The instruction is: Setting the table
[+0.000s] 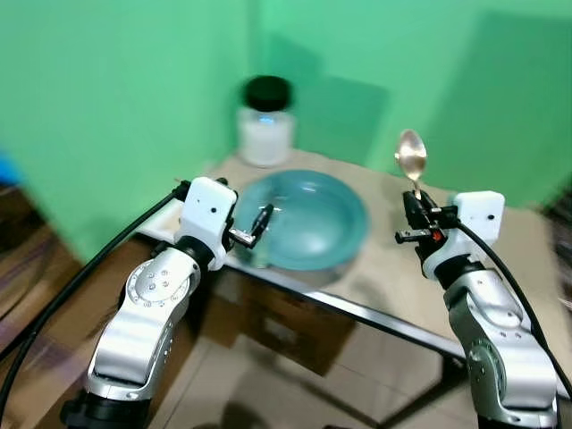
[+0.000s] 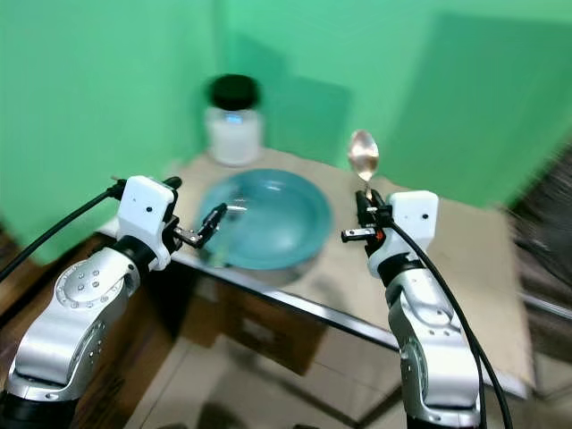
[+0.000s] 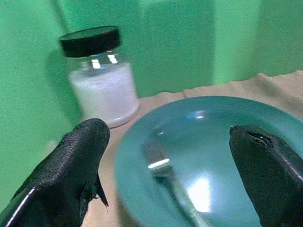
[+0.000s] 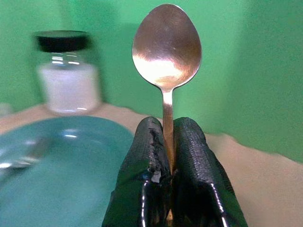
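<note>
right tool (image 4: 166, 161) pinching upright shiny spoon (image 4: 166, 45), left tool (image 3: 175, 165) spread wide over fork (image 3: 163, 172)

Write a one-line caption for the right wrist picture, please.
Right gripper holds a spoon upright to the right of the teal plate, a black-lidded jar behind.

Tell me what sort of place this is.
Probably a staged dining corner: plain green backdrop, small table with a blue plate, a fork, a white-filled jar, and a spoon in the right tool.
</note>
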Robot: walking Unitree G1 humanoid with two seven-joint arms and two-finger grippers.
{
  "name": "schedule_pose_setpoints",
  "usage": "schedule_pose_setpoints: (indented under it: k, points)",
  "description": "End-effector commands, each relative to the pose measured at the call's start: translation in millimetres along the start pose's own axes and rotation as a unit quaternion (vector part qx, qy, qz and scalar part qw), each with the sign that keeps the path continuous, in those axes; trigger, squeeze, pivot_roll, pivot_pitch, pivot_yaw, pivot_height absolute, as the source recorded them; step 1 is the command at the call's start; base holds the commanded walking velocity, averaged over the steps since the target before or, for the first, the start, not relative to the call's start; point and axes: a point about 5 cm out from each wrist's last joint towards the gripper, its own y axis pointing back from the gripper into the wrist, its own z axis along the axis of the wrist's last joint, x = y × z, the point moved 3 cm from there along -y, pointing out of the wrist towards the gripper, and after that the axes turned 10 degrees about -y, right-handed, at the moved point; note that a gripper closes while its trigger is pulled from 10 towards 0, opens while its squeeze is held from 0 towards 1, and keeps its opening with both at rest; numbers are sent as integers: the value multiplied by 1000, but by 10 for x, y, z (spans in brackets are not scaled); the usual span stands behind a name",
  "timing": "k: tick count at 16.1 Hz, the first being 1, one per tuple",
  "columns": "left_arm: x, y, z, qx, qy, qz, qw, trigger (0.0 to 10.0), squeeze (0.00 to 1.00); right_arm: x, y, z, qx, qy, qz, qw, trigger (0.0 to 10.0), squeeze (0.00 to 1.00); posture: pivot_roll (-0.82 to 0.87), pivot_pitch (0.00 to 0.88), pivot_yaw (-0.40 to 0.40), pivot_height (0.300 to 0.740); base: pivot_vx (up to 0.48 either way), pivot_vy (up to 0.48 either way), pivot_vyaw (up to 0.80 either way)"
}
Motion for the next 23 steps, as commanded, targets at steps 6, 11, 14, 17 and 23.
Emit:
schedule_pose_setpoints:
  k: [6, 11, 14, 17, 23]
  points:
    - [160, 157, -192, 43, 7, 40, 998, 10000, 0, -33, 100, -11, -2, 7, -22, 1000, 10000, 0, 26, 0, -38, 740, 0, 0, -800]
    - [147, 132, -189, 44, 7, 32, 998, 10000, 0, -86, 197, 7, -6, 9, -28, 1000, 10000, 0, 1, 0, -5, 740, 0, 0, -800]
    - [150, 114, -185, 44, 5, 30, 999, 10000, 0, -95, 207, 19, -1, -23, -27, 999, 10000, 0, -1, 0, -7, 740, 0, 0, -800]
    - [166, 126, -183, 44, 5, 34, 998, 10000, 0, -74, 191, 38, -4, -28, -30, 999, 10000, 0, 6, 0, -20, 740, 0, 0, -800]
    - [208, 98, -122, 33, 9, 35, 999, 10000, 0, -45, 154, 2, -3, -29, -42, 999, 10000, 0, 14, 0, -17, 740, 0, 0, -533]
